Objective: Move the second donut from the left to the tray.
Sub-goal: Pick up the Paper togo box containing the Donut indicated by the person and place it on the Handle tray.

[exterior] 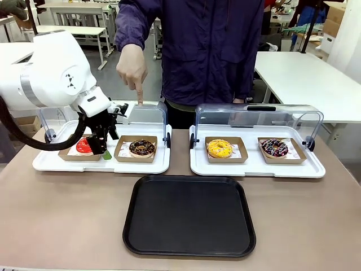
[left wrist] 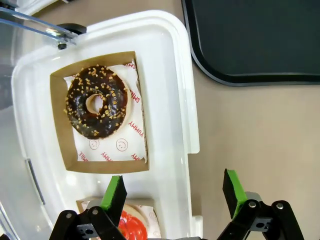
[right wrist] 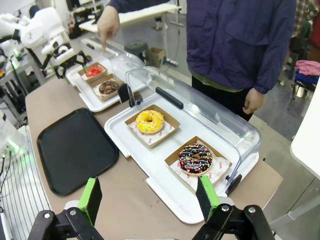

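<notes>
The second donut from the left has dark chocolate icing with yellowish bits and lies in a small brown cardboard tray on the left white tray. In the left wrist view this donut lies ahead of and to the left of my fingers. My left gripper hangs open just left of it, over the red-glazed donut. Seen from its own wrist, the left gripper holds nothing. The black tray lies at the table's front middle. My right gripper is open, high up and outside the front view.
A person stands at the far side, one finger pointing down at the left white tray. The right white tray holds a yellow donut and a sprinkled chocolate donut. Both clear lids stand raised.
</notes>
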Available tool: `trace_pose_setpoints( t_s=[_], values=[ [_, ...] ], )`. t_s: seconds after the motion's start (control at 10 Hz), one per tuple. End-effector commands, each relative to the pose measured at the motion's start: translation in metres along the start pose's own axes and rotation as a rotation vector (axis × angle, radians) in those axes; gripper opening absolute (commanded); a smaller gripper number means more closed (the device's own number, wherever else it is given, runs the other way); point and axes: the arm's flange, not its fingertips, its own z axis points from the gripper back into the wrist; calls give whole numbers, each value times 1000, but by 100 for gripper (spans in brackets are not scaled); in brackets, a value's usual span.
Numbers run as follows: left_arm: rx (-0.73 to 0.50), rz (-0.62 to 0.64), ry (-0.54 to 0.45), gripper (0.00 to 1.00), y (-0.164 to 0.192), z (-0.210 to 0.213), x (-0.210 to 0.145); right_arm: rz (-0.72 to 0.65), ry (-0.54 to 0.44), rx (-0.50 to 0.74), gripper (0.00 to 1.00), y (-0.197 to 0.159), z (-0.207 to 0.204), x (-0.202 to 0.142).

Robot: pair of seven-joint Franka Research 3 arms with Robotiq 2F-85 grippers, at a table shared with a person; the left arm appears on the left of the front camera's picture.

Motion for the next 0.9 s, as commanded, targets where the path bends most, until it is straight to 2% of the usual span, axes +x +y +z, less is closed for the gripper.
trace_pose_setpoints(
  t_s=[0.0,0.8],
  values=[
    [19,18,55,100,2,-12,2,22,-31,2,100,-2,-1,2],
    [27,-24,75,100,27,-58,1,22,-31,2,100,-2,-1,2]
  ],
)
